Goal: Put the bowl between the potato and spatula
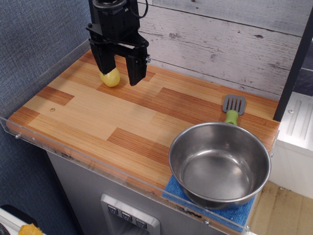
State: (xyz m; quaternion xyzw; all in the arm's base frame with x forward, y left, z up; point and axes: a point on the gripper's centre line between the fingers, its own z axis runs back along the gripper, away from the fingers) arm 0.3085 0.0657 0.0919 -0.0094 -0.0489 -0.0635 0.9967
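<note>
The bowl (219, 165) is deep, round, polished steel with a thin rolled rim, resting on a blue cloth (215, 205) at the near right corner of the worktop (102, 117), close to its front edge. Just beyond it lies the spatula (233, 109), grey slotted blade pointing far, its chunky green handle meeting the bowl's far rim. The potato (111, 77), a smooth pale yellow egg shape, sits at the far left. Above it hang the black fingers (120, 76), spread wide apart and holding nothing, the left one partly in front of the potato. The worktop is striped wood laminate, bordered by a clear plastic lip on the left and front edges. A wide bare stretch lies between potato and spatula. Whitewashed planks (220, 34) back the scene; grey-blue fabric (34, 39) covers the left wall.
</note>
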